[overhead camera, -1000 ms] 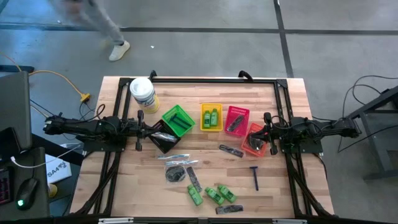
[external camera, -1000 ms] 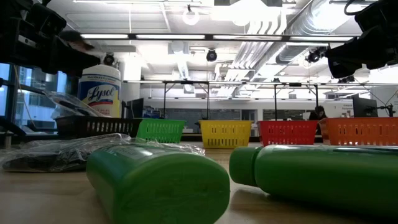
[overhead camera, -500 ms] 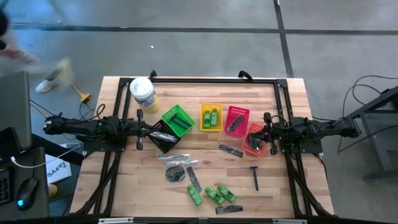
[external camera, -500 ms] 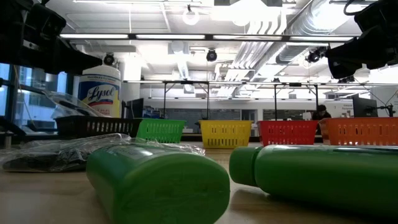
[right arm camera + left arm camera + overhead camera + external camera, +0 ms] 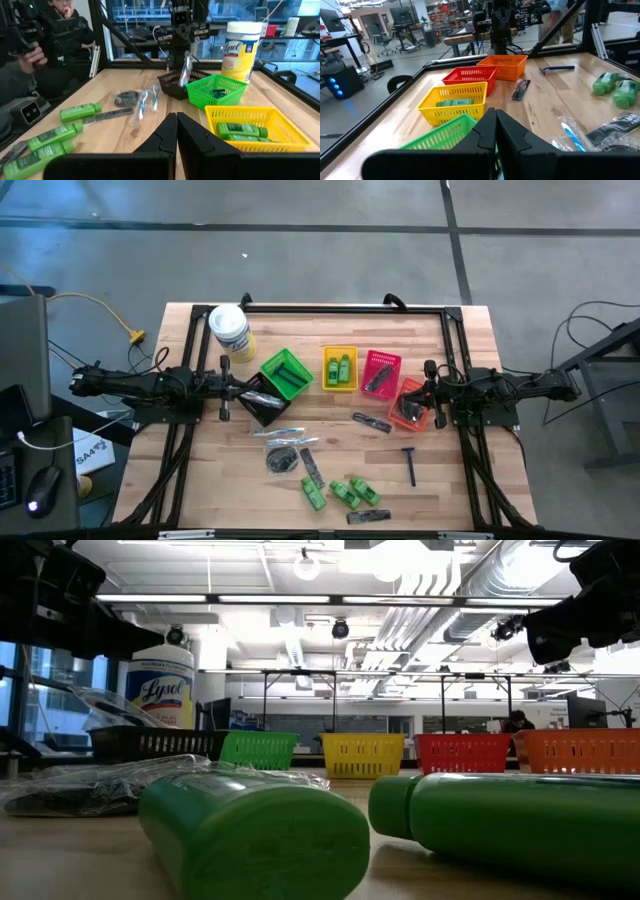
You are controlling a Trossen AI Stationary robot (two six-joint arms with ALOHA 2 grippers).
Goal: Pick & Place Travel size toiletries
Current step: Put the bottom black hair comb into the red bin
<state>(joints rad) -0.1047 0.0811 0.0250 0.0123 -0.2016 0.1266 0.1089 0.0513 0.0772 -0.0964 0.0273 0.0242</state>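
The left gripper (image 5: 224,391) was closed and empty above the black basket, which held a clear-wrapped stick (image 5: 185,71). The right gripper (image 5: 437,395) was closed and empty over the orange basket (image 5: 410,403).

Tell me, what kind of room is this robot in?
Probably a robotics lab or workshop. The wooden table has two robot arms mounted on it, the ceiling shows bare pipes and ducts, and more workbenches and office chairs stand behind it.

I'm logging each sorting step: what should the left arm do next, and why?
Probably go for another item with the left gripper. It hangs just above the black basket, pinching a clear-wrapped stick that dangles toward the basket, so letting go should drop it in. The right gripper waits, shut, at the orange basket.
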